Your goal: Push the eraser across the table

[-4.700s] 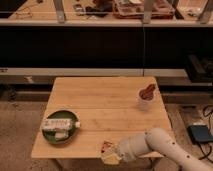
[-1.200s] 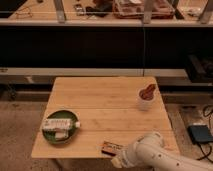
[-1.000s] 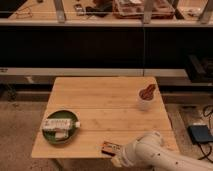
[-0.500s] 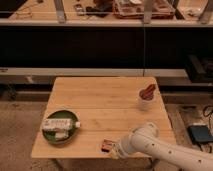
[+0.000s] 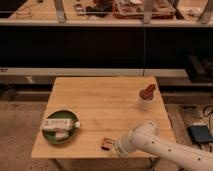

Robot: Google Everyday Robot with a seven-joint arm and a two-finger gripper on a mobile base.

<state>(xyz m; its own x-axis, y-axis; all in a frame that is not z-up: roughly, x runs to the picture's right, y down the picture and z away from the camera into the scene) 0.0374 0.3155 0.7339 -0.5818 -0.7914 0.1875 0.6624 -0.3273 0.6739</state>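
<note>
At the 6 o'clock edge of the wooden table (image 5: pixel 100 100), close to the front rim, you have the eraser (image 5: pixel 106 145): a small, dark, brownish block lying flat on the boards. Just beside it, on its 3 o'clock side, sits the gripper (image 5: pixel 116 147), low over the tabletop and so close to the eraser that you cannot tell whether the two are touching or a sliver apart. Its end blends into the pale wrist, so you cannot tell whether it is open or closed, or whether it has hold of anything.

The white arm (image 5: pixel 165 154) comes into your view from 4 o'clock. It crosses the table's front right corner and bends at a rounded joint just before the gripper.

Elsewhere on the table, at about 8 o'clock, you see a green bowl (image 5: pixel 62 141) with a white packaged item (image 5: pixel 59 124) lying across it. It is well apart from the eraser. At about 2 o'clock stands a white cup (image 5: pixel 145 103), upright, with something reddish-brown (image 5: pixel 148 91) sticking out of its top. It is also well clear of the arm.

Beyond the table, at 12 o'clock, a long dark counter (image 5: pixel 100 47) runs across your view. On the floor at 3 o'clock lies a dark blue flat object (image 5: pixel 201 134).
</note>
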